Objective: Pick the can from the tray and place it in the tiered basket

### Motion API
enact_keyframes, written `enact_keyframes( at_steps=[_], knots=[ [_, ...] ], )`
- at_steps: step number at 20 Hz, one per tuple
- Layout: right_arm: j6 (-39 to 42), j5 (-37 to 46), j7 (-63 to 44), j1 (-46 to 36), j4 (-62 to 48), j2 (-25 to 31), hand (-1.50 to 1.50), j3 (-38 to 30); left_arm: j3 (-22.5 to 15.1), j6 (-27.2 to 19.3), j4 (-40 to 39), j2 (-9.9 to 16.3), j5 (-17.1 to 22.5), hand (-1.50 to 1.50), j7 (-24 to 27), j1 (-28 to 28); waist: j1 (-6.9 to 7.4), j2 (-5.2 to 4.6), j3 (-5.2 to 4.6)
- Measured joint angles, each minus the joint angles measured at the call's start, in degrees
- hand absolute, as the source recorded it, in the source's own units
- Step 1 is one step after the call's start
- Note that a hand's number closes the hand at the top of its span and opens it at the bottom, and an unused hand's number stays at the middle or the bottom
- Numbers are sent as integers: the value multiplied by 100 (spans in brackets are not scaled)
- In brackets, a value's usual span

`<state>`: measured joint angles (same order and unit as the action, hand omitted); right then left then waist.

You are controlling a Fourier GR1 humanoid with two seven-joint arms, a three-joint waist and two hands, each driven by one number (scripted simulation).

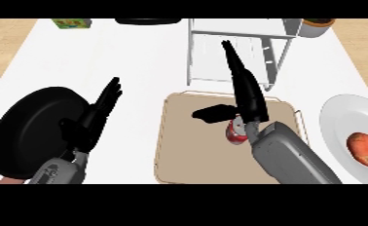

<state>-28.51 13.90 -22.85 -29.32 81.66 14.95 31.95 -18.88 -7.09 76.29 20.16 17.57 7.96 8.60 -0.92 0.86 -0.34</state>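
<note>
From the head view, I see the can (235, 131) on the tray (176, 137), not lifted. My right hand (244, 91) hangs over it, fingers straight, seemingly ungripped. Left hand (97, 115) rests open left of the tray. The basket (237, 49) beyond awaits.

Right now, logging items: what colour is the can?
Red with silver, the can, in the head view.

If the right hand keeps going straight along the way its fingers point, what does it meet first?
Probably the tiered basket. The right hand has straight fingers aimed away from the robot, past the tray, with their tips already over the basket's wire frame. Height is unclear, so it might pass above.
</note>
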Motion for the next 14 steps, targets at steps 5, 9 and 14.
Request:
enact_keyframes(
  at_steps=[5,9,14],
  knots=[
    [1415,496,-1492,-545,43,805,-150,620,-15,13,-33,-13,-16,0,26,-71,-34,59,-31],
    [2764,492,-2712,-1055,309,1092,-150,1038,-18,18,-63,-46,-35,0,84,-97,-21,56,-26],
    [3904,-20,-3931,-1528,1023,989,-150,1187,-15,-7,-88,-130,-63,0,67,-58,-28,26,-1]
  ],
)
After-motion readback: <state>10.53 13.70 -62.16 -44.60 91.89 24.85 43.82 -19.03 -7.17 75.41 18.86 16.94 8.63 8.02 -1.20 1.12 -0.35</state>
